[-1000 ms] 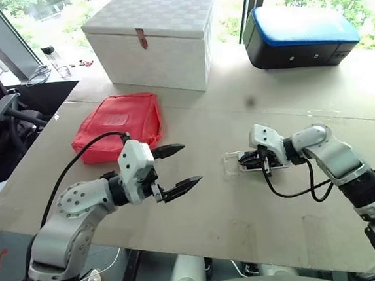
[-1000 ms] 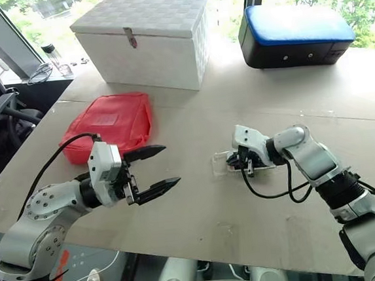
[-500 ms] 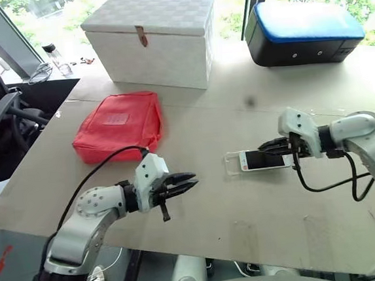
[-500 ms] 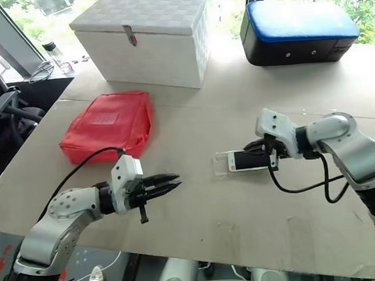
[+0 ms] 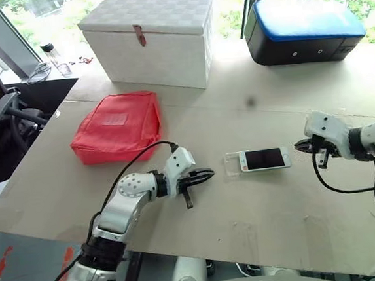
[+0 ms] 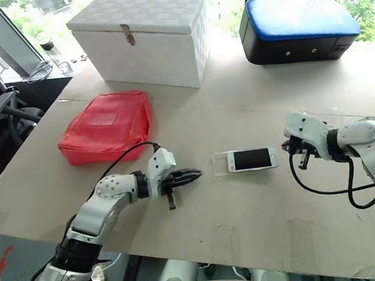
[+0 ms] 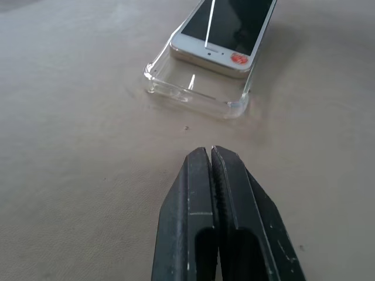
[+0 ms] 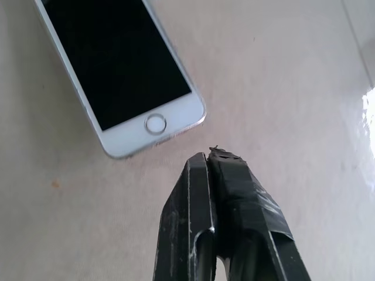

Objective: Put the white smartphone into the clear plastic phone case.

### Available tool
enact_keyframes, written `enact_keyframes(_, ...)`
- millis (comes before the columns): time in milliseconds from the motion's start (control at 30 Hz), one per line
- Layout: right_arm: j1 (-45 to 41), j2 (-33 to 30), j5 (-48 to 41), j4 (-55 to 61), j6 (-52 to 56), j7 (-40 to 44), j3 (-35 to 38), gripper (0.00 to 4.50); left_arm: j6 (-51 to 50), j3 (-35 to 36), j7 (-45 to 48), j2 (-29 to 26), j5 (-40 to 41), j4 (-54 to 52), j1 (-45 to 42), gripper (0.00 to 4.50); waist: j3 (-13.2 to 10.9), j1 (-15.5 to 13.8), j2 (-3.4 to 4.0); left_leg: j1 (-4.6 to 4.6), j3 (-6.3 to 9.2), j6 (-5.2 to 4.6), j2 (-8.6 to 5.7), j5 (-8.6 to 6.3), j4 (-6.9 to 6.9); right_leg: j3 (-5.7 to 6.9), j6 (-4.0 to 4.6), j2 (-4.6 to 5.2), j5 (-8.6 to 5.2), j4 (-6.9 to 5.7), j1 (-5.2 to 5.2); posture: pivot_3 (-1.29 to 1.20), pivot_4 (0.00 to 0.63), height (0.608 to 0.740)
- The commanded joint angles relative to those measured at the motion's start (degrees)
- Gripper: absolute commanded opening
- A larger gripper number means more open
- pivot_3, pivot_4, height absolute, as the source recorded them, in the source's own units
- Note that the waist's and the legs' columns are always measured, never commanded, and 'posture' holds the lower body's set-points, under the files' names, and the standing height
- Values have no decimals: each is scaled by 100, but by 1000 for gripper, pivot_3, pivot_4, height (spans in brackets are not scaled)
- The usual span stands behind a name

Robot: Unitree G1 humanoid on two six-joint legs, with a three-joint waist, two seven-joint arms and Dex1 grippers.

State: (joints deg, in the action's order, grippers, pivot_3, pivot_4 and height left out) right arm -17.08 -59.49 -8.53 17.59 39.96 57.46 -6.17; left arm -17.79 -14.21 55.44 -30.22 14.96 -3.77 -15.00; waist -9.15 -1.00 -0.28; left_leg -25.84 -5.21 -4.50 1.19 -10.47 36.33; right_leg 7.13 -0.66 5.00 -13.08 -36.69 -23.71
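The white smartphone (image 5: 264,159) lies screen up on the table, its left end resting over the clear plastic phone case (image 5: 232,163). The case's left end sticks out bare past the phone (image 7: 225,29), with the rim of the case (image 7: 193,93) showing. My left gripper (image 5: 207,175) is shut and empty, low over the table. It points at the case from the left and stops a little short of it. My right gripper (image 5: 300,146) is shut and empty, just right of the phone's home-button end (image 8: 155,124), apart from it.
A red pouch (image 5: 117,125) lies at the left of the table. A white box (image 5: 152,38) and a blue-topped black case (image 5: 303,32) stand at the back. An office chair (image 5: 1,111) stands off the table's left edge.
My left gripper has shut and moved down and right toward the case. My right gripper has drawn back to the right, off the phone, which stays lying over the case.
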Motion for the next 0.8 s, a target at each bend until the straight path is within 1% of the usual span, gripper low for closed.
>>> enact_keyframes(33, 85, -162, 108, 270, -35, -62, 124, 0, 7, -169, -43, 175, -127, 54, -166, 75, -1, 1, -1, 0, 0, 0, 0, 0, 1, 0, 0, 0, 0, 0, 0, 0, 150, 740)
enact_keyframes(200, 115, -85, 131, 467, 42, -162, 52, 0, -206, -293, -261, 424, -352, 155, -374, 75, -1, -1, -2, 0, 2, 0, 0, 0, 4, 1, -2, 0, 0, -1, 2, 0, 150, 740)
enact_keyframes(500, -58, 242, 215, 618, 19, -186, -425, 0, -875, -325, -498, 513, -459, -228, -574, 75, -1, 0, -3, 2, 4, -1, 0, 1, 9, 3, -3, -3, 1, -4, 6, 0, 150, 740)
enact_keyframes(600, -131, 335, 341, 558, -116, -201, -613, 0, -959, -319, -504, 495, -445, -298, -580, 75, -1, 3, -3, 2, 4, -1, 0, 1, 12, 3, -3, -3, 1, -4, 6, 0, 150, 740)
enact_keyframes(800, -562, 581, 551, 272, -336, -127, -917, 0, -1023, -317, -518, 499, -478, -312, -618, 75, -1, 2, -3, 3, 4, -1, 1, 1, 12, 3, -3, -5, 1, -7, 6, 0, 150, 740)
